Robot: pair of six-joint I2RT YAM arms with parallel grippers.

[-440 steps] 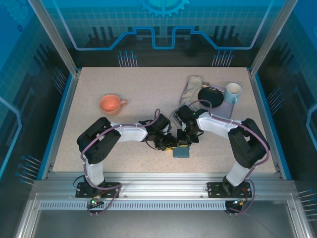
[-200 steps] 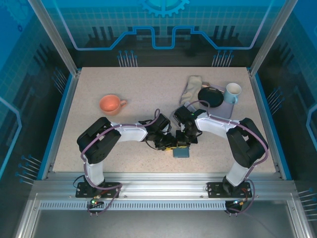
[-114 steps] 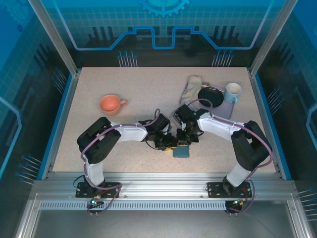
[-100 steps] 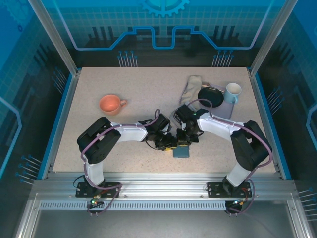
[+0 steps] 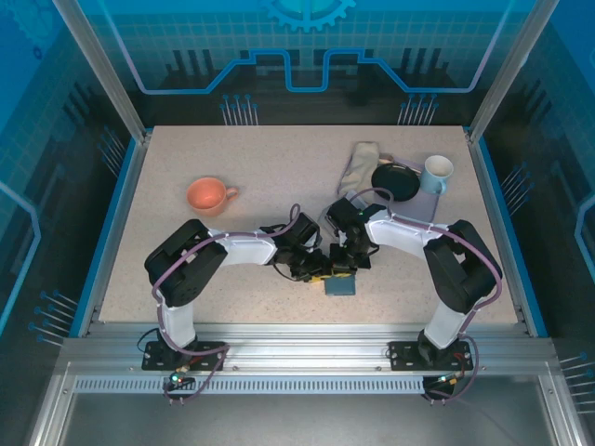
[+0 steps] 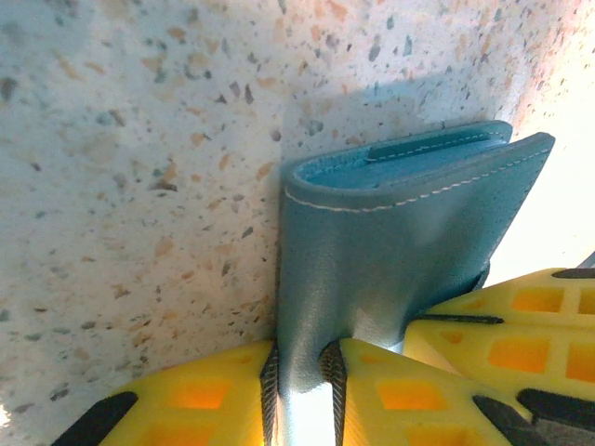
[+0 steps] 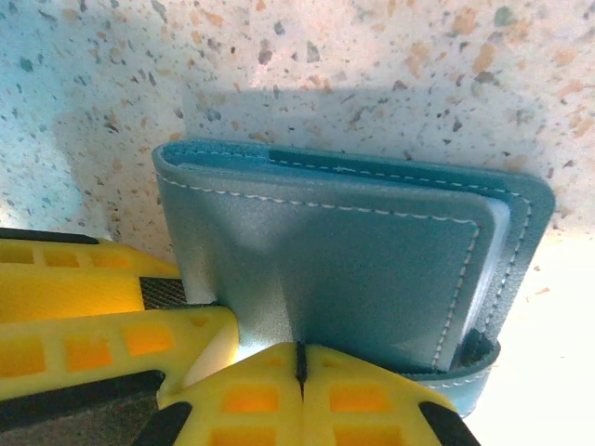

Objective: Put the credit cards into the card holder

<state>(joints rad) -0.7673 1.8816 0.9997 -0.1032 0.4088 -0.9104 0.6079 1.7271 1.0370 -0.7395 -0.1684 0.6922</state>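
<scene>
— Speckled tabletop (image 5: 260, 158), blue glass walls all round it. Where's the card holder from where you stand?

— Down on the table, caught between the tips of the two arms. The card holder (image 7: 335, 269) is slate-blue with pale stitching along its edges, folded over with its leaves a little apart.

— Who has hold of it?

— Both, as far as I can see. The left gripper (image 6: 297, 367) comes at the card holder from its left. Its yellow fingers (image 6: 186, 409) are clamped on the folded leather end, with the black pads squeezing it from both faces.

— And the other one?

— The right gripper (image 7: 299, 358) comes at the card holder from the far side, just beside the left one. Its fingers are pressed tight together. The cover creases down into the seam between them, so it looks nipped there.

— Anything inside it?

— A darker teal strip (image 7: 390, 163) runs along the edge of the card holder opposite the right gripper, between the leaves. Card or lining, I can't tell.

— What else is about?

— An orange cup (image 5: 206, 195) sits well off to the card holder's left and further back. Beyond the card holder to its right, well apart from it, there's a beige cloth (image 5: 359, 165). A black dish (image 5: 394, 179) is just beside the cloth, and a light-blue mug (image 5: 436, 173) just beside the dish.
</scene>
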